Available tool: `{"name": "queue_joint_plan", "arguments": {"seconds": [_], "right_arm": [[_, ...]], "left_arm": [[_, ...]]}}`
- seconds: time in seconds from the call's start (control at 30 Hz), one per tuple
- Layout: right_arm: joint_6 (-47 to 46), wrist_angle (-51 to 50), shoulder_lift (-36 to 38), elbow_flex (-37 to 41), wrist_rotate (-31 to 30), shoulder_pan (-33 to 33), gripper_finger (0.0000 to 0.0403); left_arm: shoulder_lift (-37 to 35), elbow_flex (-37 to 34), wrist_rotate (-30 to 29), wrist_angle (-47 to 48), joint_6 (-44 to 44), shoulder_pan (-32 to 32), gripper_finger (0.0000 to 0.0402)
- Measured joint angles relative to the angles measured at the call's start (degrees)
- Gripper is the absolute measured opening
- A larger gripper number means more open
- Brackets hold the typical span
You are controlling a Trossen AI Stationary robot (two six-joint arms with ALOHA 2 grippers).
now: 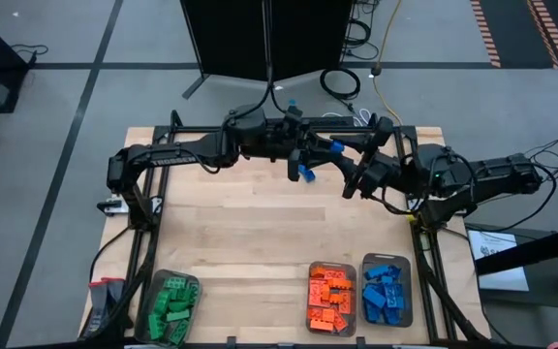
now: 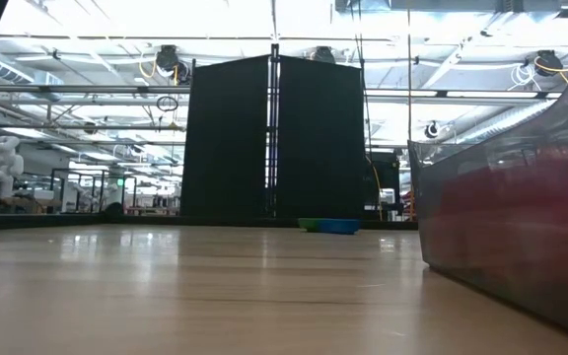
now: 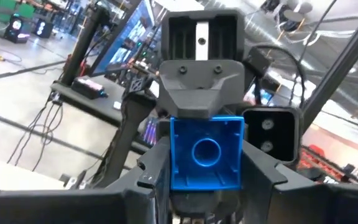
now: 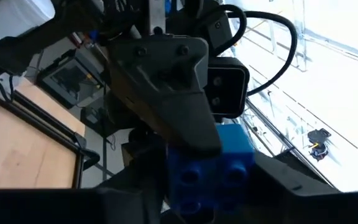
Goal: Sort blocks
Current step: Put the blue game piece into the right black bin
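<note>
Overhead, both arms reach level toward each other above the bench's [image 1: 260, 233] far edge, left claw [image 1: 303, 167] and right claw [image 1: 329, 147] both grasping one blue block [image 1: 308, 174].

Three clear trays are sitting along the desk's [image 1: 260, 242] front edge: one [image 1: 151, 333] at the left corner, two [image 1: 310, 291] [image 1: 404, 267] toward the right.

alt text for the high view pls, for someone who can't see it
Seen from above, both arms meet over the far edge of a wooden table, the left gripper and right gripper close together around a blue block. Three clear trays line the near edge: green blocks on the left, orange blocks and blue blocks on the right.
</note>
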State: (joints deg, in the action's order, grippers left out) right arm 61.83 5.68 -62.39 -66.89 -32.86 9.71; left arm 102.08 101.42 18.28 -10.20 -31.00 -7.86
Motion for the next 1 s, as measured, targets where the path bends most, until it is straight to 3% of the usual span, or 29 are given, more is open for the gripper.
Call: {"name": "queue_joint_plan", "arguments": {"seconds": [0.1, 0.53, 0.8, 0.9, 1.0], "right_arm": [[-0.03, 0.12, -0.50, 0.00, -0.39, 0.01, 0.0122], [0.43, -0.22, 0.04, 0.07, -3.87, 0.05, 0.0119], [0.61, 0.60, 3.08, -0.04, -7.45, 1.41, 0.0119], [-0.04, -0.37, 4.60, -0.01, -9.40, 2.46, 0.0119], [-4.38, -6.13, 7.83, 0.04, -16.34, 4.92, 0.0119]], "left_arm": [[0.00, -0.04, -0.10, 0.89, 0.30, 0.00, 0.0124], [-0.02, -0.04, -1.00, 2.22, 0.73, -0.47, 0.0127], [0.00, -0.04, -0.78, 4.11, 3.01, -1.09, 0.0256], [0.00, -0.04, -0.74, 5.51, 2.85, -1.65, 0.0283], [-0.01, -0.04, -0.52, 8.46, 2.81, -2.81, 0.0291]]}}
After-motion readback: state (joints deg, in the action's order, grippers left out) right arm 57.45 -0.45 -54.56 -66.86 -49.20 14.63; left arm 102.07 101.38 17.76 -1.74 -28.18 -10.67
